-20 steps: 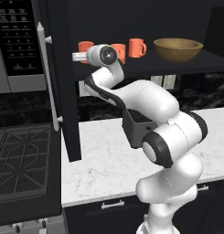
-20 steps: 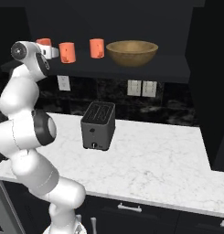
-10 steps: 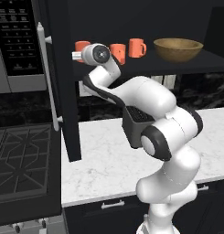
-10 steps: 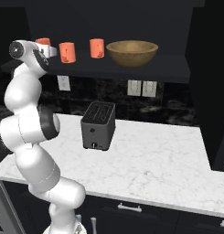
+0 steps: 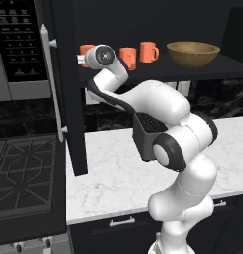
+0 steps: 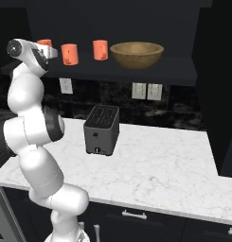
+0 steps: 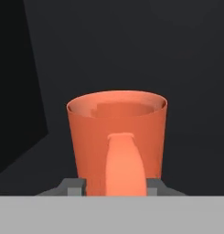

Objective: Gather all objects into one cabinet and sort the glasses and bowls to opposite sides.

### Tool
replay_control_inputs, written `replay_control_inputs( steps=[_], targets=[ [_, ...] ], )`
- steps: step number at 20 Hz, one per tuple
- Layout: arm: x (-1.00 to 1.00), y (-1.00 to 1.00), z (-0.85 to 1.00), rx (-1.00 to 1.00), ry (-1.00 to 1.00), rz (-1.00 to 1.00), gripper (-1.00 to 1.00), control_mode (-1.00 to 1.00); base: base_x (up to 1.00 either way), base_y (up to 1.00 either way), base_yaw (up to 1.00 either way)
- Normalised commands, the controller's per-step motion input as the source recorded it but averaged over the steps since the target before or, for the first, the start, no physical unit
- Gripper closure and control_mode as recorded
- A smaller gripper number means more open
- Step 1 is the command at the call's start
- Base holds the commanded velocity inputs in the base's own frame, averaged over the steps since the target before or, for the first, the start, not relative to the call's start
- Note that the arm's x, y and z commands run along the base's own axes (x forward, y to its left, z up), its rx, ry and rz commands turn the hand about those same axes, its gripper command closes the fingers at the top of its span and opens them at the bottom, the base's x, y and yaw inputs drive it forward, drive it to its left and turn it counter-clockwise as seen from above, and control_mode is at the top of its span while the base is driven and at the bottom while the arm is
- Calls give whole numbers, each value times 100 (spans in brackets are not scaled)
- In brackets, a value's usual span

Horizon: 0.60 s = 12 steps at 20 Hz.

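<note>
Mugs, three small orange ones with loop handles, stand in a row on the dark shelf (image 6: 150,71) of the black wall cabinet (image 5: 68,89). The left-end mug (image 7: 117,141) sits at the shelf's left edge, upright, handle facing the hand camera, with the gripper (image 7: 115,187) reaching to it. A grey finger tip (image 7: 74,188) shows on each side of the mug's base; whether they press it or stand just clear I cannot tell. The second mug (image 6: 69,54) and third mug (image 6: 100,49) follow, then the wide brown wooden bowl (image 6: 136,54) toward the right end. Down on the white marble worktop (image 6: 150,175), a black toaster (image 6: 102,129).
</note>
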Motion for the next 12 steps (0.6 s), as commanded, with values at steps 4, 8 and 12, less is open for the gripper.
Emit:
replay_control_inputs(
  steps=[4,8,12],
  targets=[
    [1,1,-16,0,1,-1,-100,-100,0,0,0],
    [0,0,-9,0,0,0,-100,-100,0,0,0],
    [-2,0,-1,0,0,0,-100,-100,0,0,0]
  ],
)
